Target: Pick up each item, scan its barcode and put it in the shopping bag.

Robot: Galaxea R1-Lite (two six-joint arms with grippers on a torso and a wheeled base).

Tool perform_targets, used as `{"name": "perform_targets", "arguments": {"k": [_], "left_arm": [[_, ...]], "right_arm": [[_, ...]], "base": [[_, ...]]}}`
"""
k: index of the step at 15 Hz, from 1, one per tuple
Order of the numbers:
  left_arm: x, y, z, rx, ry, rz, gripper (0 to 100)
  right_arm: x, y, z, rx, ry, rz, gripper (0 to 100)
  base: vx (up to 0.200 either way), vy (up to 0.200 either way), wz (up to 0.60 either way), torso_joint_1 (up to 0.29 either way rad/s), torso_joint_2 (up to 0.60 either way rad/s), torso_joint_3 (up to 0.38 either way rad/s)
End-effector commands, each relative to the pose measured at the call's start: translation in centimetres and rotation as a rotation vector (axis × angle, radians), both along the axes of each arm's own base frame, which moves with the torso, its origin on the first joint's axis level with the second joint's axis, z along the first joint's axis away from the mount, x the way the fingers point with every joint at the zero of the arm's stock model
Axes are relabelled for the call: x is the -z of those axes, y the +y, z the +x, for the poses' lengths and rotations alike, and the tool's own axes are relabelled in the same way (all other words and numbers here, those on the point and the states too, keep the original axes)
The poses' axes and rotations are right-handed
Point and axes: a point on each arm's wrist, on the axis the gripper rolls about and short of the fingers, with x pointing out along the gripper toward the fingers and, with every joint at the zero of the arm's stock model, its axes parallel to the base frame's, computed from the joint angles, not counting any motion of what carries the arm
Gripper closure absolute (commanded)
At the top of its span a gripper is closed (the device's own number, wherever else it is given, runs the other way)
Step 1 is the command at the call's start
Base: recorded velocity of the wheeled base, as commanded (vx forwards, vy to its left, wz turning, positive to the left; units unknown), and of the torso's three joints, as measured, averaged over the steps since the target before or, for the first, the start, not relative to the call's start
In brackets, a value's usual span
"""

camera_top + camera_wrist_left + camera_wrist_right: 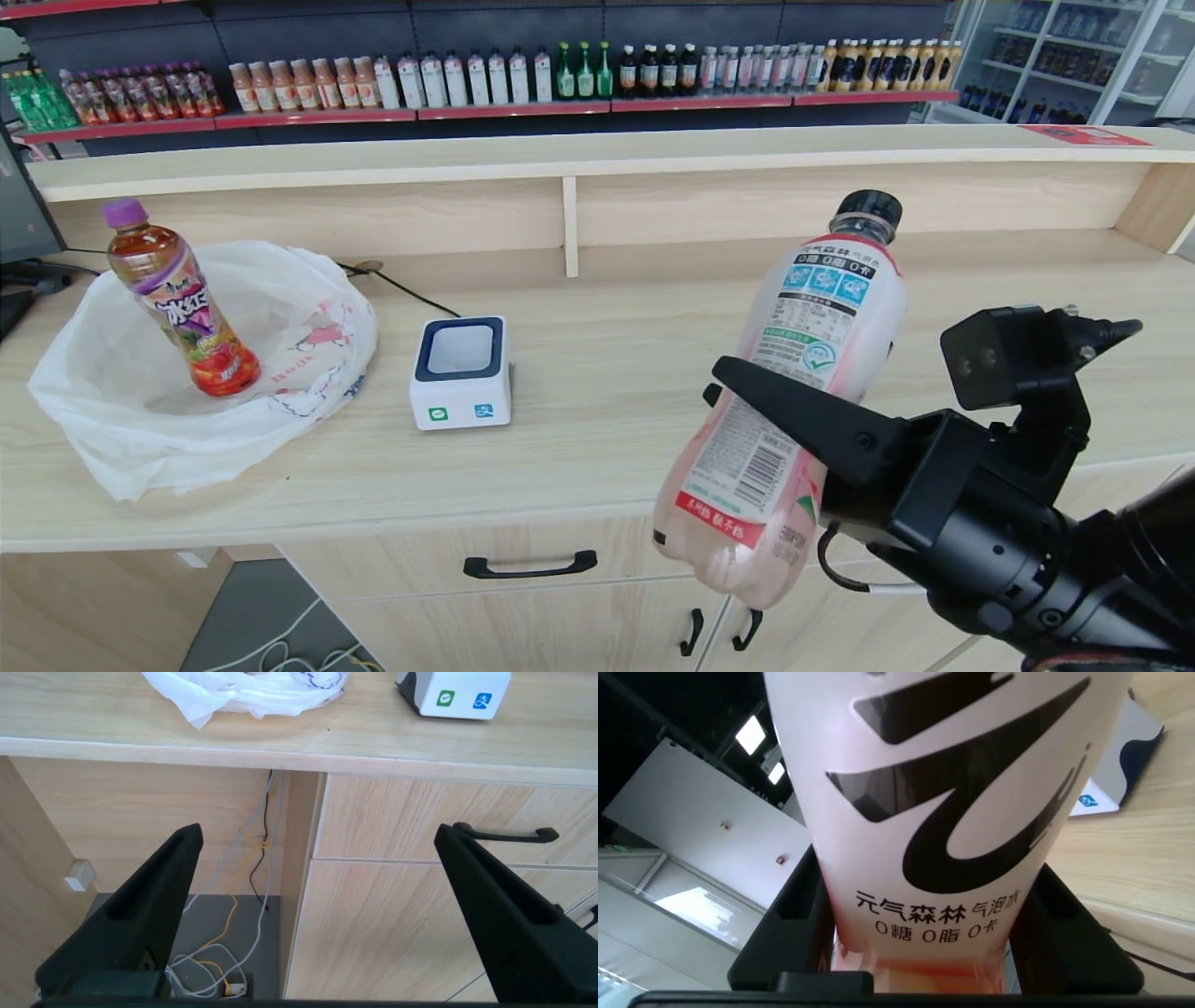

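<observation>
Pink bottle is clamped in the right pincer, held above the desk's front edge toward its right end, tilted, cap uppermost, barcode showing in the head view. Left pincer gapes wide and empty in front of the desk, above table-top height, facing the drawers. Near the left end the bag lies open with a tea bottle leaning inside; the scanner sits just beside the bag, mid-desk
</observation>
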Motion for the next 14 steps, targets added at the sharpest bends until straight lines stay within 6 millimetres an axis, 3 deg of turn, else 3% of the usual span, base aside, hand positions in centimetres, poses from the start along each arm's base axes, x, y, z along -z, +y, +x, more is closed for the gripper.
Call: {"name": "perform_targets", "arguments": {"k": [1,9,14], "left_arm": [[0.01,0.00,0.00,-0.001,0.001,0.000,0],[0.01,0.00,0.00,-0.001,0.001,0.001,0],[0.01,0.00,0.00,-0.001,0.001,0.003,0]], "right_arm": [[0.29,0.22,0.22,0.000,0.008,-0.008,100],[0.28,0.07,0.04,0.004,-0.004,-0.016,100],[-0.26,-0.19,-0.20,0.048,-0.122,-0.067,100]], "base": [[0.000,0.000,0.00,0.000,0.00,0.000],[0.000,0.000,0.00,0.000,0.00,0.000],[0.000,0.000,0.00,0.000,0.00,0.000]]}}
